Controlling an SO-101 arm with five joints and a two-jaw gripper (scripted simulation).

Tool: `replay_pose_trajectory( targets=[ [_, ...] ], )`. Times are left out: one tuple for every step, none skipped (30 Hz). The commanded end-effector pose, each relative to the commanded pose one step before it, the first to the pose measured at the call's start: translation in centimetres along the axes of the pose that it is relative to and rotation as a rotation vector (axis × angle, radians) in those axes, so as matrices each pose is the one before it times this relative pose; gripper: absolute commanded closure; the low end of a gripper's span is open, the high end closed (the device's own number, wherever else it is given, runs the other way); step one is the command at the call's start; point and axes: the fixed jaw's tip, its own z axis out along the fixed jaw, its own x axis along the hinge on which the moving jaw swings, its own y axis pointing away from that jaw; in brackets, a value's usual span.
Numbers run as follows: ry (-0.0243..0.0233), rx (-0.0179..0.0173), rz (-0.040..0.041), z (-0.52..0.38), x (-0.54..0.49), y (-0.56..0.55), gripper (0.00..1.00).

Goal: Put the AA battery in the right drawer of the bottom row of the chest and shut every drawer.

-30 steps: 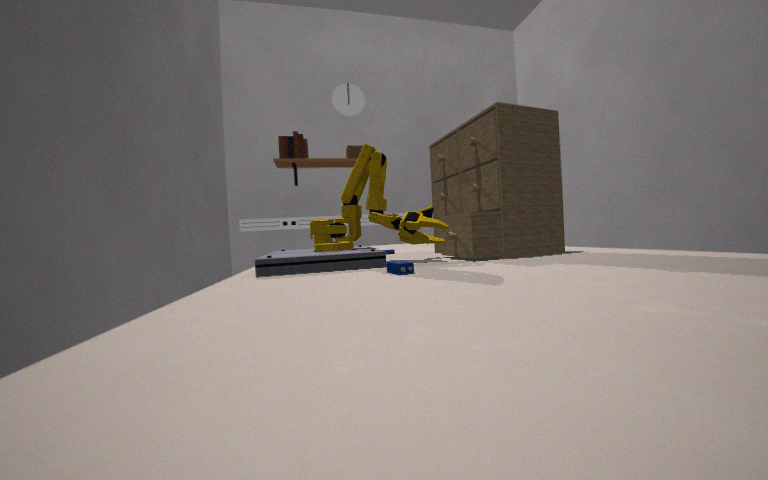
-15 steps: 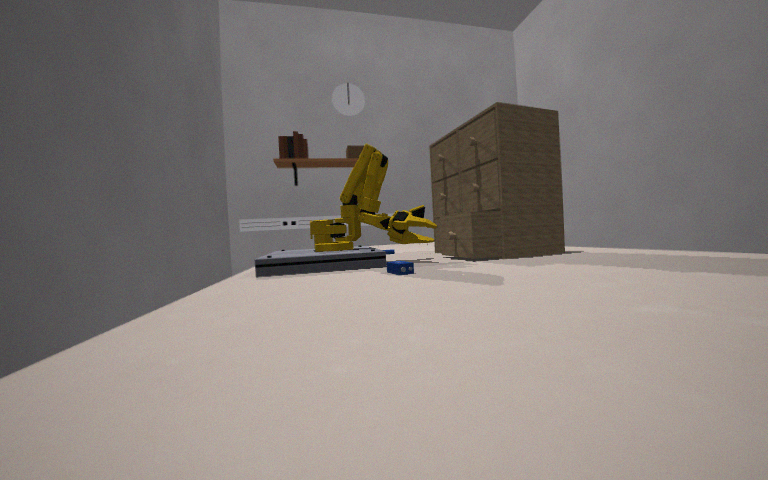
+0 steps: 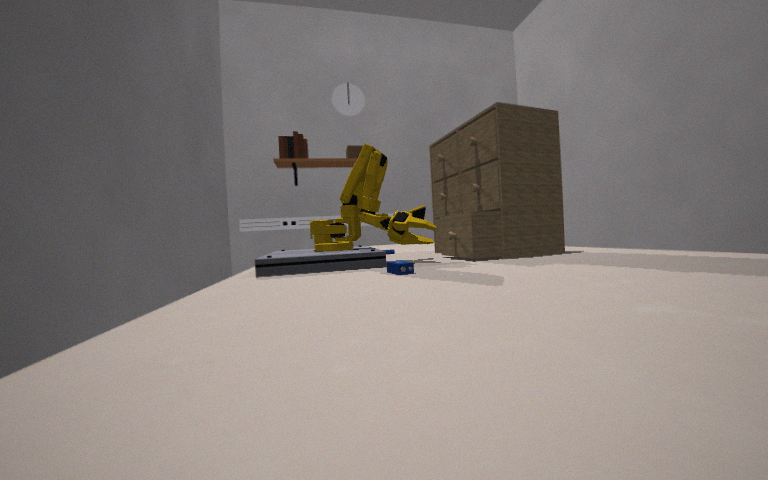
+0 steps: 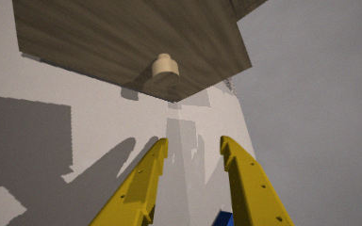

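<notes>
The gripper [image 3: 430, 231] stands slightly apart, holding nothing, just short of the drawer knob [image 4: 165, 65] on the chest [image 3: 498, 178]. The battery is visible. It is likely light, rigid and smooth; grasp it mid-length.
</notes>
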Motion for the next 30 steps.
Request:
replay_pose_trajectory(
  targets=[
    [0.01917,-0.01230,0.04107,0.5079,0.027,-0.235,0.79],
    [0.00476,-0.00556,0.00945,0.1070,-0.003,-0.004,0.79],
    [0.00482,-0.00552,0.00945,0.1036,-0.005,-0.007,0.79],
    [0.00486,-0.00547,0.00946,0.1003,-0.008,-0.011,0.79],
    [0.00492,-0.00543,0.00946,0.0967,-0.011,-0.014,0.79],
    [0.00496,-0.00538,0.00946,0.0930,-0.014,-0.017,0.79],
    [0.00502,-0.00534,0.00946,0.0891,-0.016,-0.020,0.79],
    [0.00506,-0.00529,0.00947,0.0852,-0.019,-0.023,0.79],
    [0.00512,-0.00525,0.00947,0.0810,-0.022,-0.026,0.79],
    [0.00000,0.00000,0.00000,0.0000,0.000,0.000,0.79],
    [0.00000,0.00000,0.00000,0.0000,0.000,0.000,0.79],
    [0.00516,-0.00519,0.00947,0.0767,-0.025,-0.028,0.79],
    [0.00522,-0.00515,0.00947,0.0723,-0.027,-0.031,0.79],
    [0.00525,-0.00510,0.00947,0.0678,-0.030,-0.033,0.79],
    [0.00531,-0.00505,0.00947,0.0631,-0.032,-0.035,0.79],
    [0.00535,-0.00500,0.00948,0.0583,-0.035,-0.037,0.79],
    [0.00540,-0.00495,0.00948,0.0534,-0.037,-0.039,0.79],
    [0.00544,-0.00490,0.00948,0.0484,-0.040,-0.040,0.79],
    [0.00549,-0.00485,0.00948,0.0432,-0.042,-0.042,0.79],
    [0.00553,-0.00480,0.00948,0.0380,-0.044,-0.043,0.79],
    [0.00558,-0.00475,0.00948,0.0327,-0.046,-0.045,0.79],
    [0.00561,-0.00469,0.00949,0.0273,-0.048,-0.046,0.79],
    [0.00567,-0.00465,0.00949,0.0217,-0.050,-0.047,0.79],
    [0.00570,-0.00459,0.00949,0.0162,-0.052,-0.047,0.79],
    [0.00575,-0.00454,0.00949,0.0105,-0.053,-0.048,0.79],
    [0.00578,-0.00448,0.00949,0.0047,-0.055,-0.049,0.79],
    [0.00000,0.00000,0.00000,0.0000,0.000,0.000,0.79],
    [0.00000,0.00000,0.00000,0.0000,0.000,0.000,0.79],
    [0.00583,-0.00444,0.00949,-0.0011,-0.056,-0.049,0.79],
    [0.00586,-0.00438,0.00950,-0.0069,-0.058,-0.049,0.79]
  ],
)
